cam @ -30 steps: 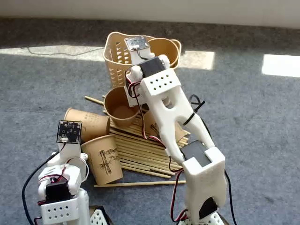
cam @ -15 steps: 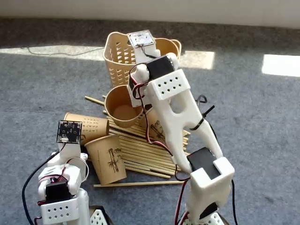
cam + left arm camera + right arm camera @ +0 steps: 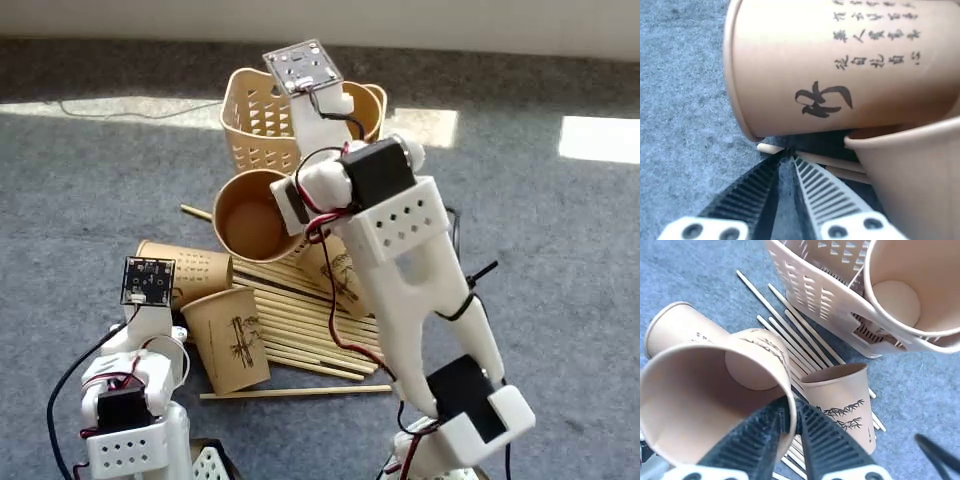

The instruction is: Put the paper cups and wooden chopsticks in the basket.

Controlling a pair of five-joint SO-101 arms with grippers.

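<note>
Cup (image 3: 690, 405) looks light and crushable to me; right gripper (image 3: 791, 402) pinches its rim, so I'd squeeze gently. Left gripper (image 3: 789, 154) has fingers closed together.

Jaws clamped on paper cup (image 3: 700, 405) rim — basket (image 3: 815, 295) holds second cup (image 3: 905, 285) — chopsticks (image 3: 790, 337) beside.
</note>
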